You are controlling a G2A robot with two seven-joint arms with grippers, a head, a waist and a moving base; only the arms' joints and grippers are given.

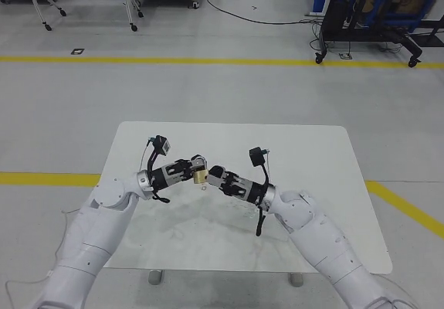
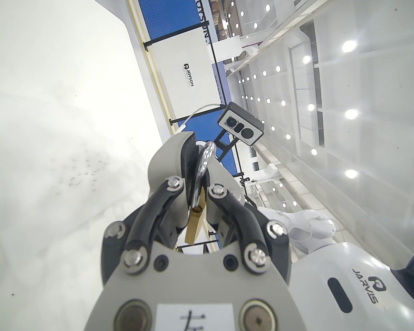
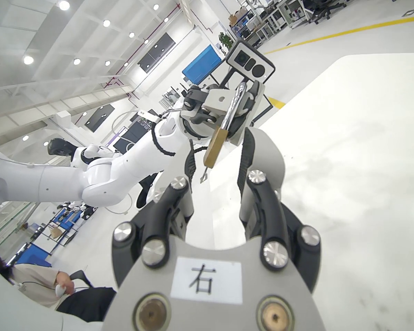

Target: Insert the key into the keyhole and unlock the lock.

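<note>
above mid table (image 1: 306, 154), the lock (image 1: 199, 176) is hanging by its shackle (image 2: 205, 156) in the left gripper's (image 2: 197, 154) tight pinch; the key (image 3: 204, 176) is jutting from its base between the right gripper's (image 3: 220, 153) wide fingers. an off-centre close risks jarring it loose.

Lock (image 3: 215, 148) body: brass-look metal, dull sheen. Shackle (image 3: 235, 101): bright polished metal. Key (image 3: 204, 176): metal, finish n/a, too small. Left gripper (image 2: 198, 148): matt grey plastic shells, black links (image 2: 148, 218), shiny screws (image 2: 172, 182). Table (image 1: 322, 154): matt white, scuffed grey.
</note>
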